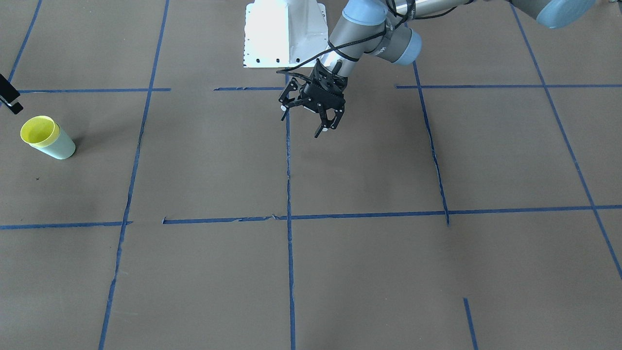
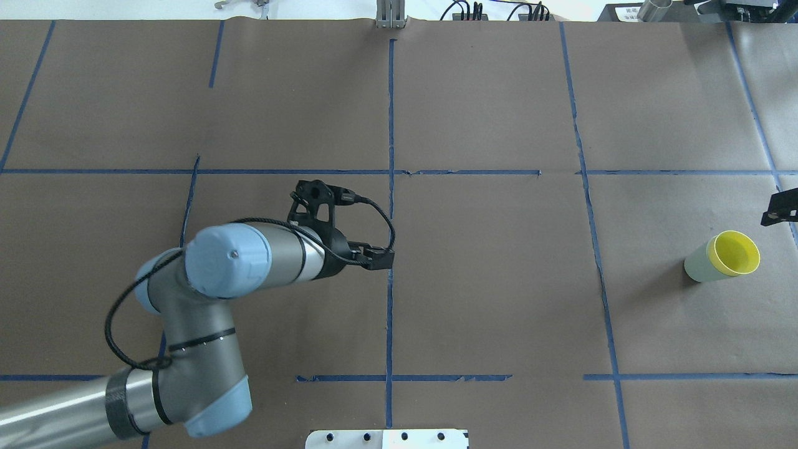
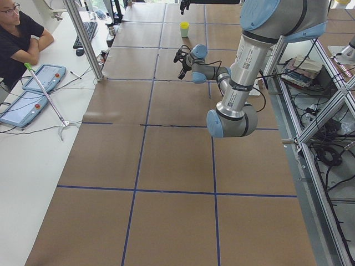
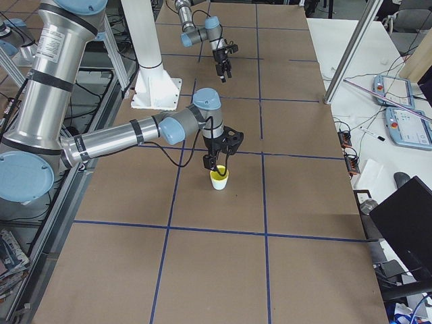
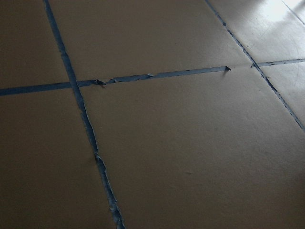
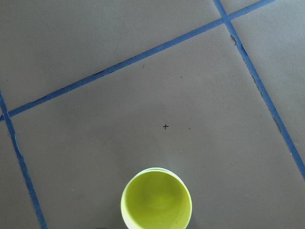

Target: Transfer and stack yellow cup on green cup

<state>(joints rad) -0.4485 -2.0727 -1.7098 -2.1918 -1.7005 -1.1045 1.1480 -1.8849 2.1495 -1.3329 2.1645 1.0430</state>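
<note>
The yellow cup sits nested inside the green cup, upright on the table at the robot's far right. The pair also shows in the overhead view, yellow cup in green cup. The right wrist view looks straight down into the yellow cup. My right gripper hangs just above the cups, open and holding nothing; only its edge shows in the front view. My left gripper is open and empty, raised over the table's middle near the robot base.
The table is brown paper with a grid of blue tape lines. The white robot base plate stands at the table's near-robot edge. An operator's bench with tablets lies beyond the table's far side.
</note>
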